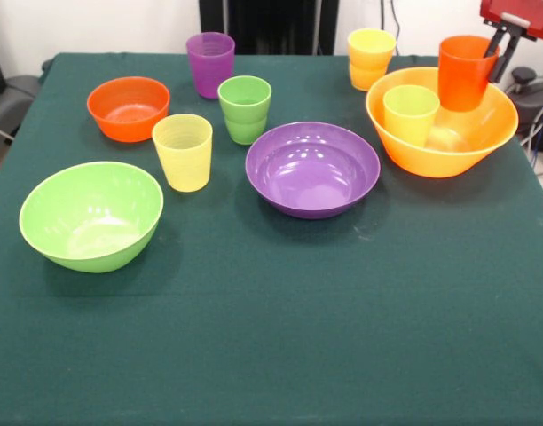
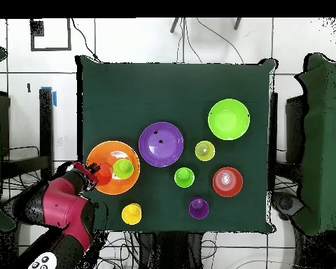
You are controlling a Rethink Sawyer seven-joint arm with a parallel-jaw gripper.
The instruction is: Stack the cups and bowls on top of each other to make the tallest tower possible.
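My gripper (image 1: 495, 51) comes in at the top right and is shut on the rim of the orange cup (image 1: 465, 71). It holds the cup upright inside the far right part of the largest yellow-orange bowl (image 1: 431, 155). A lime green cup (image 1: 411, 114) stands in that bowl beside it. The overhead view shows the gripper (image 2: 94, 170), the orange cup (image 2: 103, 175), the lime cup (image 2: 123, 168) and the bowl (image 2: 108, 148). Loose on the cloth are the purple bowl (image 1: 312, 169), lime bowl (image 1: 91, 215), orange bowl (image 1: 128, 107), purple cup (image 1: 210, 64), dark green cup (image 1: 245, 108), pale yellow cup (image 1: 183, 151) and yellow-orange cup (image 1: 371, 58).
The table has a dark green cloth (image 1: 280, 337). The robot's red arm (image 2: 62, 207) reaches in over the table's corner by the big bowl. The bowl sits close to the table's right edge in the front view.
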